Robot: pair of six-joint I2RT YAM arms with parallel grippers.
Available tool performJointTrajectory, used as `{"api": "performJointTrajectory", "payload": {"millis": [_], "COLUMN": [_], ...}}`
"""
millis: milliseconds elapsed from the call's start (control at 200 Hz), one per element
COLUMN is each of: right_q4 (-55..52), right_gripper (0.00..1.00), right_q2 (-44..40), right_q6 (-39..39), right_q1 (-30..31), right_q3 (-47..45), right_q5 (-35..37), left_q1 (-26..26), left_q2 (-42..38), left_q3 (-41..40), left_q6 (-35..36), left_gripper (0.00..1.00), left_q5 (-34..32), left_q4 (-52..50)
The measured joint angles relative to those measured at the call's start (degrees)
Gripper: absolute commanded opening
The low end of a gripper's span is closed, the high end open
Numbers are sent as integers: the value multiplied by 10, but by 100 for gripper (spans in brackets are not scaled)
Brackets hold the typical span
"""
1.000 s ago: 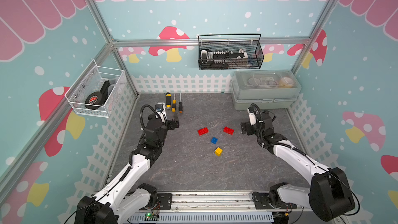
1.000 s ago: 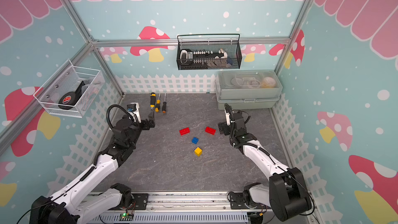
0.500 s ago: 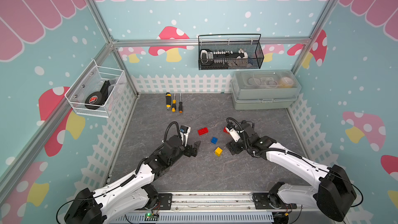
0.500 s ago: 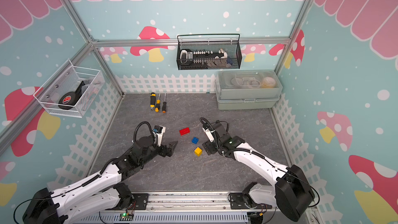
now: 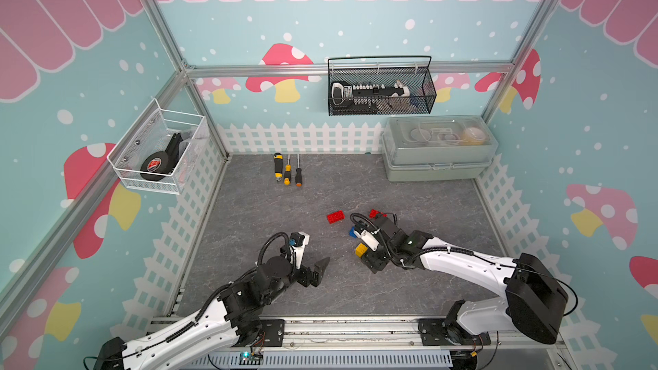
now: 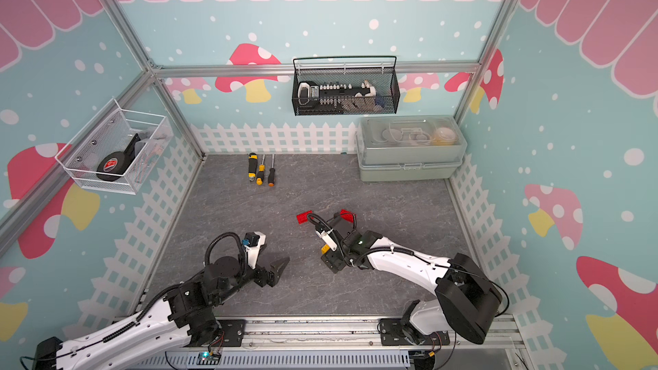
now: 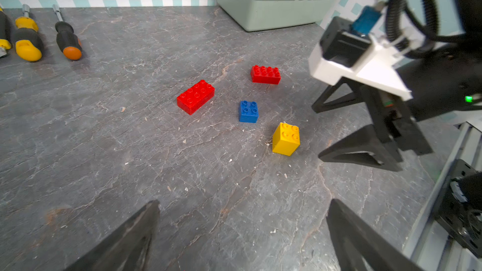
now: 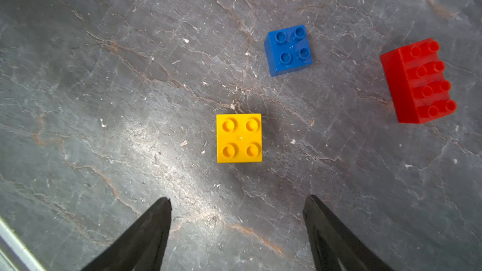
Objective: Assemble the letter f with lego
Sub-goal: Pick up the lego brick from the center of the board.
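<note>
Right fingers (image 8: 146, 235) spread wide, empty, tips just short of the yellow brick (image 8: 239, 138); left fingers (image 7: 125, 241) likewise wide and empty, well back. Brick judged light, rigid, slick-walled: pinch two opposite flat sides below the studs. Blue brick (image 8: 288, 49) and red brick (image 8: 417, 82) sit apart on the desk (image 8: 104, 74), leaving open room all round.

A utility knife and two screwdrivers (image 5: 287, 169) lay side by side on the grey stone-patterned table (image 5: 249, 215) at about eleven o'clock, the screwdrivers' handles toward the centre, two of the tools yellow-and-black and one black with an orange end. A grey-green storage box (image 5: 434, 167) with a clear lid stood at one o'clock against the white picket fence (image 5: 302, 137). A black mesh basket (image 5: 381, 110) hung on the wall at twelve o'clock. At ten o'clock a white wire basket (image 5: 151, 186) held a roll of black tape (image 5: 153, 166).
</note>
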Motion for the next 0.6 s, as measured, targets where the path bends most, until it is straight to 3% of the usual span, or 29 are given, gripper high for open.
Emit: {"api": "performJointTrajectory", "payload": {"millis": [240,445,600], "right_q4": [5,11,14], "right_gripper": [82,82,81], "right_q2": [45,63,83], "right_q6": [-12,-27,-38], "right_q1": [0,0,0], "right_q3": [20,37,47], "right_q5": [4,12,20], "left_q1": [-24,-36,-47], "left_q2": [-47,-32,-72], "left_q3": [10,10,4], "left_q6": [9,26,36], "left_gripper": [99,99,99], "left_q5": [-14,12,3], "left_q4": [-67,-71,-71]}}
